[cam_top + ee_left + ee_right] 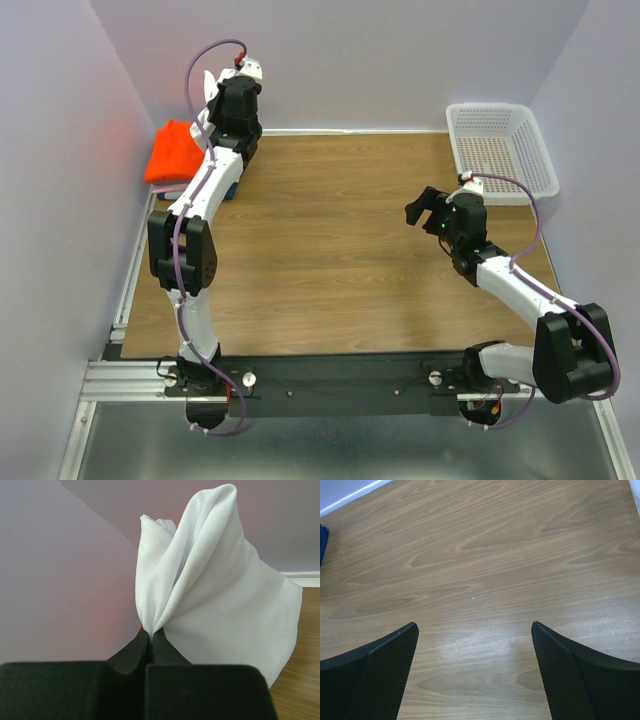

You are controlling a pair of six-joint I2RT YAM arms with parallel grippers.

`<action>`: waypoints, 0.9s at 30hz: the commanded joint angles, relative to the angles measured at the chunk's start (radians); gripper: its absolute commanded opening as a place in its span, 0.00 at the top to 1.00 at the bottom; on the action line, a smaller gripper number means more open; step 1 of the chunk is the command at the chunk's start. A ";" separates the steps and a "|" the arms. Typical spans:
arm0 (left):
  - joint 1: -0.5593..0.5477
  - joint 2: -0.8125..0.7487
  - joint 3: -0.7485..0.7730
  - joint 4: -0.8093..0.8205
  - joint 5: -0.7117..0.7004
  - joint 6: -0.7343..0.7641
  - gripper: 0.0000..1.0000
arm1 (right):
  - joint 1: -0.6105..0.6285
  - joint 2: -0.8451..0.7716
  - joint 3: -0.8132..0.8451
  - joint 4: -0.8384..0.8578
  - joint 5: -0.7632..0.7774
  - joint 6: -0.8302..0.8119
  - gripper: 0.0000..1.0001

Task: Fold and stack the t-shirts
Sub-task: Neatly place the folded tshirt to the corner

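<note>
My left gripper (225,95) is shut on the white t-shirt (211,92) and holds it up at the far left corner, above the folded orange t-shirt (174,150). In the left wrist view the gripper (150,632) pinches a bunched fold of the white t-shirt (220,595), which hangs in loose folds in front of the wall. A dark blue t-shirt (232,189) peeks out under the orange one, mostly hidden by the arm. My right gripper (420,208) is open and empty over bare wood at the right middle; it also shows in the right wrist view (474,626).
A white mesh basket (500,150) stands at the far right corner. The wooden table (330,240) is walled on the left, back and right. A dark blue edge (321,545) shows at the left of the right wrist view.
</note>
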 commanded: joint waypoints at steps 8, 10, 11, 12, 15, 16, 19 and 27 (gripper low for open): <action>0.004 -0.096 0.041 -0.004 0.049 0.003 1.00 | -0.004 -0.012 0.025 -0.030 0.048 -0.006 0.00; 0.004 -0.105 0.056 -0.022 0.062 -0.005 1.00 | -0.003 -0.011 0.026 -0.030 0.047 -0.006 0.00; 0.004 -0.110 0.062 -0.028 0.068 -0.005 1.00 | -0.004 -0.009 0.026 -0.032 0.047 -0.004 0.00; 0.003 -0.120 0.061 -0.033 0.083 -0.005 1.00 | -0.004 -0.009 0.026 -0.032 0.047 -0.006 0.00; 0.003 -0.139 0.056 -0.039 0.104 -0.008 1.00 | -0.004 -0.009 0.028 -0.030 0.045 -0.004 0.00; 0.003 -0.143 0.058 -0.038 0.109 -0.008 1.00 | -0.003 -0.011 0.028 -0.030 0.044 -0.004 0.00; 0.003 -0.139 0.069 -0.047 0.108 -0.010 1.00 | -0.006 -0.014 0.026 -0.032 0.048 -0.004 0.00; 0.004 -0.114 0.052 -0.045 0.108 -0.002 1.00 | -0.004 -0.009 0.026 -0.032 0.053 -0.009 0.00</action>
